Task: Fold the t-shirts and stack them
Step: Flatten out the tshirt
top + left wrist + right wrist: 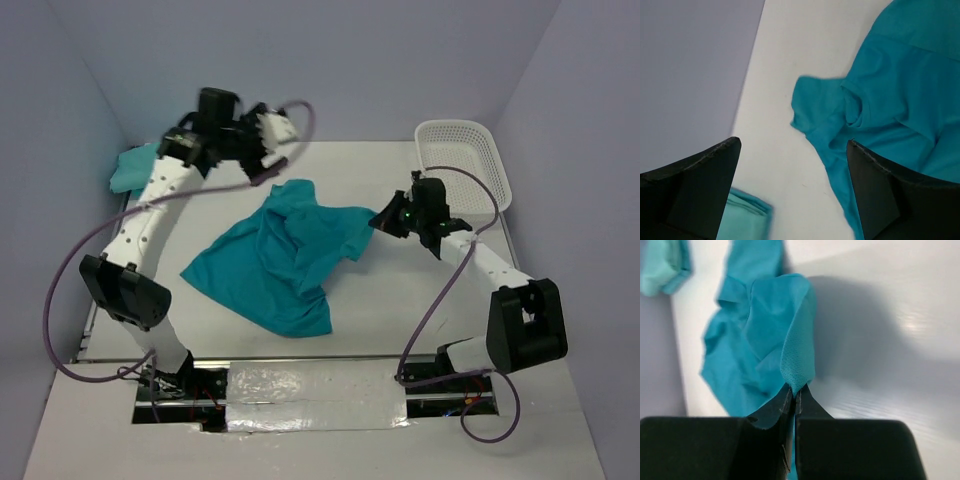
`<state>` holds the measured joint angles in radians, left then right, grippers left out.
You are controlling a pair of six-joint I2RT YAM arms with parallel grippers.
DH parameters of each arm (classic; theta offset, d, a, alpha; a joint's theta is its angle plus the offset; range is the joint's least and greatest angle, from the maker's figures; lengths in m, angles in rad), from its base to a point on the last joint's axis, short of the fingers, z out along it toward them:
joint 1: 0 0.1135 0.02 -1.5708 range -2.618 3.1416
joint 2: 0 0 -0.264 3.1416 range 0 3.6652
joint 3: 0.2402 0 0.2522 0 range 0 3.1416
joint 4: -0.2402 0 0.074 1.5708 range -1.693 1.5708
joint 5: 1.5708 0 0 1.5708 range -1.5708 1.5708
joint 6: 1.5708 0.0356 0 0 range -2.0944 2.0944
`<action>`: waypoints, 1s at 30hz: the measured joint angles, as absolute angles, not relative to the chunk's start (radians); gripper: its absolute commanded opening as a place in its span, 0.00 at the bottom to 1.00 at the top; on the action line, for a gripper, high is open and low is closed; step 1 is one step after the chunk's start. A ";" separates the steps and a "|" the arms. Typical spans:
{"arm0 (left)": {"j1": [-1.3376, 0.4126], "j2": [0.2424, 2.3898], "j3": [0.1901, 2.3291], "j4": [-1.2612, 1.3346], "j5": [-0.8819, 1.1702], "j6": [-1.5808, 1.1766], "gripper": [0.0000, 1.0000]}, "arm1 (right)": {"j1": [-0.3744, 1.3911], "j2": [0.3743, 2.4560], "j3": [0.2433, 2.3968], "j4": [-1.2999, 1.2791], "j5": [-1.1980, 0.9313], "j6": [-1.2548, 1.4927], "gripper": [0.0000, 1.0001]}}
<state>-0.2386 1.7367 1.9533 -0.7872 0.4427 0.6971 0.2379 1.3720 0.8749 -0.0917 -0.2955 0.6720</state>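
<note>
Your right gripper (pixel 795 392) is pinched shut on the crumpled teal cloth t-shirt (pixel 280 255).
Your left gripper (pixel 792 146) hangs over its far edge, jaws wide apart; 1 folded lighter turquoise shirt (pixel 130 168) lies far-left.

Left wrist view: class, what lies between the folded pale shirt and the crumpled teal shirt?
Nothing but bare white table. The left wrist view shows that empty strip separating the folded shirt from the crumpled shirt.

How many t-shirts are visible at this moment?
2. A crumpled t-shirt lies mid-table, pinched by the right gripper; a folded t-shirt sits at the far left edge, maybe hiding more.
</note>
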 measured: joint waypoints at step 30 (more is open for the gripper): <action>-1.235 1.640 1.013 -0.378 -0.011 0.433 0.58 | -0.072 1.292 0.768 -0.097 -0.486 0.513 0.00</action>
